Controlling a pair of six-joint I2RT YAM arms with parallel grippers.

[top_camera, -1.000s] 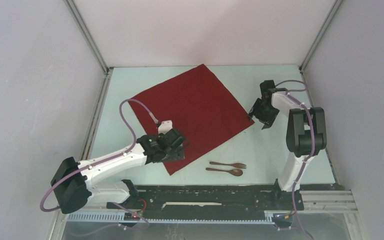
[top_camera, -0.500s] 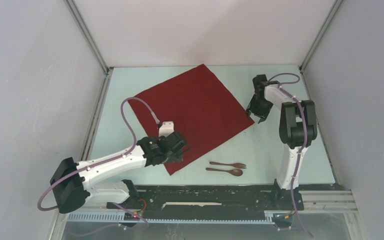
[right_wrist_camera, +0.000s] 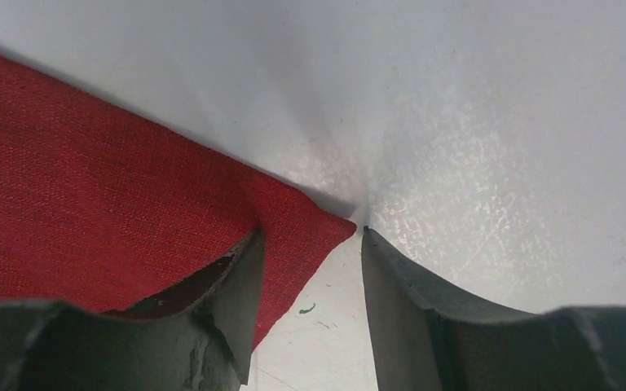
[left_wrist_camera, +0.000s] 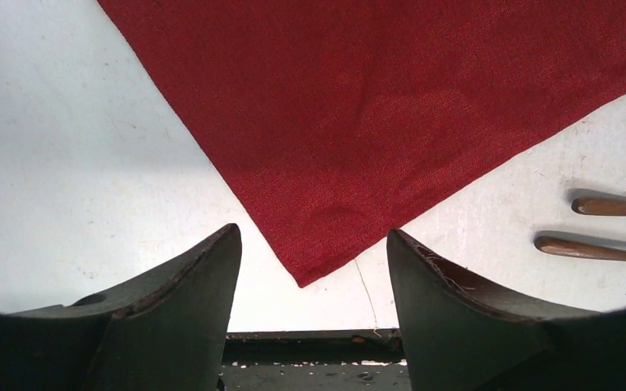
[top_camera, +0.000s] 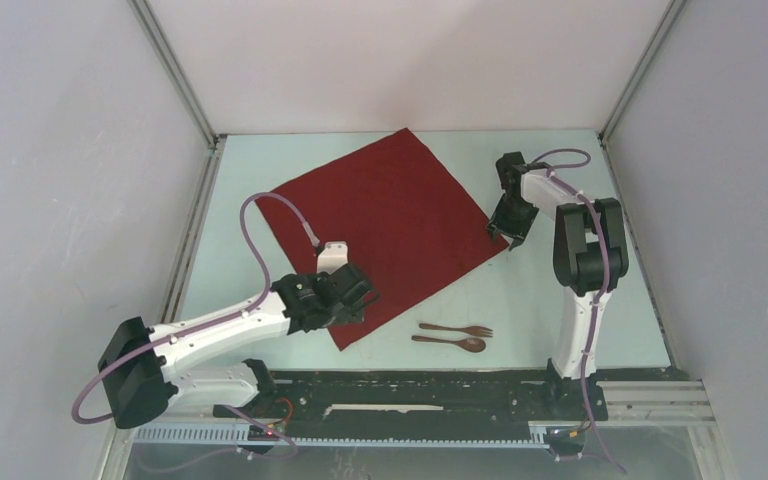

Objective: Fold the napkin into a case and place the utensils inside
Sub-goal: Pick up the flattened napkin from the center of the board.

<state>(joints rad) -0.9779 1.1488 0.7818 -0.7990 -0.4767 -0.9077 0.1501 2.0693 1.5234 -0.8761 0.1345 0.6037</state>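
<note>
Your left arm (top_camera: 222, 325) and right arm (top_camera: 575, 330): white links, black joint housings, a purple cable (top_camera: 245, 218) looping along each. Left claw (left_wrist_camera: 314, 244) and right claw (right_wrist_camera: 310, 236): dark, curved, matte fingers (left_wrist_camera: 179, 309); edges look scuffed, with pale lint.

Soft, even light fills the white booth from overhead, bright without being harsh, so the arms throw only faint shadows on the pale desk (top_camera: 540, 300). Up close, the napkin (left_wrist_camera: 391, 106) shows a crisp weave, while the dark left hand (left_wrist_camera: 311, 230) sits in shade, bowed by the lens toward the bottom corners. By the right hand (right_wrist_camera: 310, 231), a speckled glare whitens the desk beside the cloth's corner, and a thin shadow edges it.
</note>
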